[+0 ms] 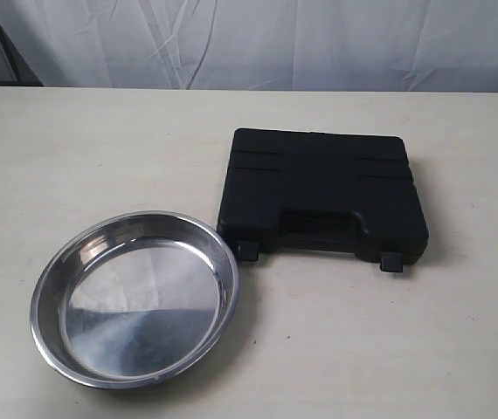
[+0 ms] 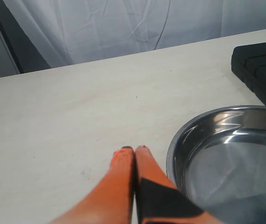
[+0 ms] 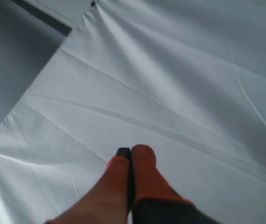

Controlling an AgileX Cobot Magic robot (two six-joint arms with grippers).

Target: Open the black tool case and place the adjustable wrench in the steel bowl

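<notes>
Left fingers (image 2: pixel 122 163): pressed together, gripping nothing, touching nothing.
Left arm: held well above the surface (image 1: pixel 406 349), tips short of the steel bowl.
Right fingers (image 3: pixel 144 161): closed tip to tip, empty.
Right arm: aimed at the white cloth (image 3: pixel 179 70).
Black tool case (image 1: pixel 319 188): shut, flat, just beside the bowl.

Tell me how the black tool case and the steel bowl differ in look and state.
The black tool case is rectangular; the steel bowl is round. The case is matt black; the bowl is shiny and mirrors light. The case is shut, its inside hidden; the bowl lies open and holds nothing. Both rest flat on the pale table, side by side.
</notes>
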